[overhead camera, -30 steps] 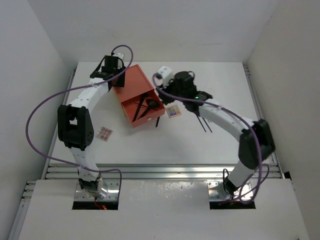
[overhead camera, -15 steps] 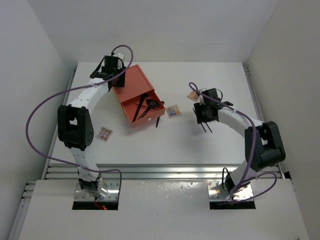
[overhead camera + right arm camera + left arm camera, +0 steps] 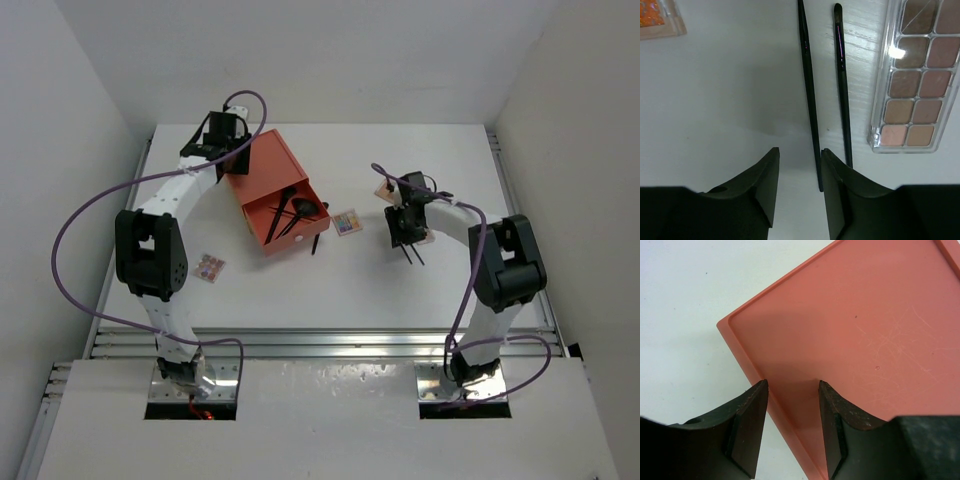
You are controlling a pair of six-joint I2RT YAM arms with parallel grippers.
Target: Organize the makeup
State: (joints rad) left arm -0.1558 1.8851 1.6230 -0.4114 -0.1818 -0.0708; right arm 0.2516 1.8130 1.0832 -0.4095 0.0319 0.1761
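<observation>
**Top view, against one second ago.** Your right arm, then stretched across to the drawer (image 3: 260, 222), has drawn back to its own side. The right gripper (image 3: 404, 232) now hangs over two sticks (image 3: 809, 90) lying on the table (image 3: 300, 290). Your left arm has not moved, and the left gripper (image 3: 792, 390) stays at the far corner of the box (image 3: 268, 165).

**Right wrist view.** The jaws stand apart with nothing pinched. The two sticks lie side by side without touching. A pink-brown palette (image 3: 912, 75) lies just beside them. The near end of the stick farther from that palette shows in the gap between the fingers. The corner of an orange palette (image 3: 655, 17) shows at upper left, well apart.

**Left wrist view.** The jaws are spread astride the box's edge and grip nothing. You cannot tell whether the tips touch it.

**Containers.** The drawer stands pulled out of the box toward you. It holds several black brushes (image 3: 285, 212), among them a flared brush (image 3: 300, 207). A further stick (image 3: 317, 242) lies outside it, at its near right corner. On the bare table, a multicoloured palette (image 3: 347, 222) lies near the drawer's right side. A small palette (image 3: 209, 267) lies well apart, beside your left arm.
</observation>
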